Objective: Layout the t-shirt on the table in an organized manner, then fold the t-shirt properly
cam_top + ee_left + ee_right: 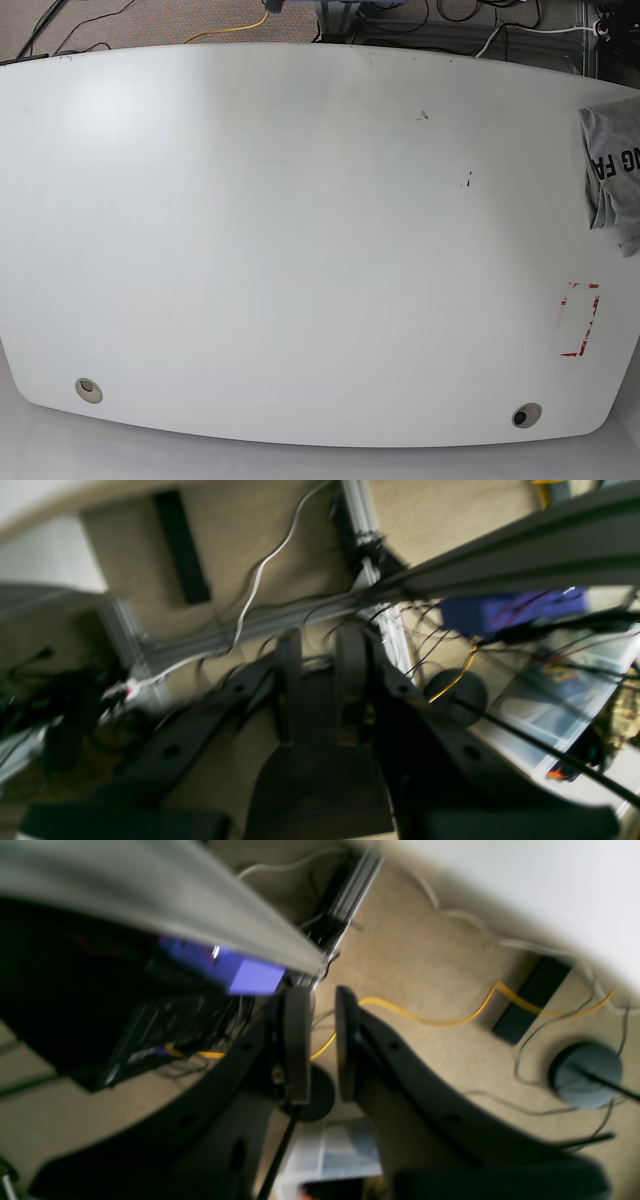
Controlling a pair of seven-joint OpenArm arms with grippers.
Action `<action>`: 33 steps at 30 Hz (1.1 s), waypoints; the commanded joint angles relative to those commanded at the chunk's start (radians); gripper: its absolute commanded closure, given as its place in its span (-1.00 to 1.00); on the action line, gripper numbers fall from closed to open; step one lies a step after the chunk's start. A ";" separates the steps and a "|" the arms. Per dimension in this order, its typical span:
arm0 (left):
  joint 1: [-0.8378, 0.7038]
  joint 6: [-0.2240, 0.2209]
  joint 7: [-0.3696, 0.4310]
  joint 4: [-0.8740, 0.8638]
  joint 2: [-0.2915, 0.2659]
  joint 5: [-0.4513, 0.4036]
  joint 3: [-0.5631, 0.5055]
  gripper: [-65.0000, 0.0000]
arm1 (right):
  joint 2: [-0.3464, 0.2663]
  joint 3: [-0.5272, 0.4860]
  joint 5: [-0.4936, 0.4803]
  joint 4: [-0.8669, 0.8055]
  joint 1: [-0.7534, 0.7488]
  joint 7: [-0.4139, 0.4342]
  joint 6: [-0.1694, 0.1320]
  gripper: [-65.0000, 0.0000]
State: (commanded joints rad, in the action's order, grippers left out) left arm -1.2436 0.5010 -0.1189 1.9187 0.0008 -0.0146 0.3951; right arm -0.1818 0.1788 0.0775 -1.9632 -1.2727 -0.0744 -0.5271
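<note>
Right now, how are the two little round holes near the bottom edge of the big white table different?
The round hole near the bottom-left corner looks light grey inside, while the round hole near the bottom-right corner looks dark. The right one sits below the red tape rectangle; the left one has nothing marked nearby. Both are small, round and close to the glossy white table's edge.

Base view is sharp and evenly bright for you; the glossy worktop (300, 250) shows a soft glare patch at upper left and dims slightly toward the near edge, with its edges bowed by lens distortion. Both wrist views are heavily motion-blurred. Left wrist fingers (350, 660) are dark and smeared, with the lower frame underexposed. Right wrist fingers (297, 1040) are soft too, and the upper-right corner is blown out white.
</note>
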 joint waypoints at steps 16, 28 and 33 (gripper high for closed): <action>0.407 -0.003 0.005 -0.674 0.002 -0.157 -0.057 0.66 | -0.083 -0.049 -0.095 0.703 0.330 0.008 -0.002 0.76; 0.772 -0.086 0.008 -1.221 0.038 -0.209 -0.061 0.66 | -0.087 -0.133 -0.094 1.165 0.671 0.060 0.005 0.76; 0.919 -0.127 0.092 -1.488 0.091 -0.210 -0.061 0.65 | -0.066 -0.135 -0.094 1.364 0.825 0.063 0.002 0.75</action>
State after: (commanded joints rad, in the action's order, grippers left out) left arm -0.3245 0.3736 -0.0269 0.4304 0.0913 -0.2248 0.3337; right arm -0.2478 0.0437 -0.0161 -0.5992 -0.4473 -0.0115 -0.5255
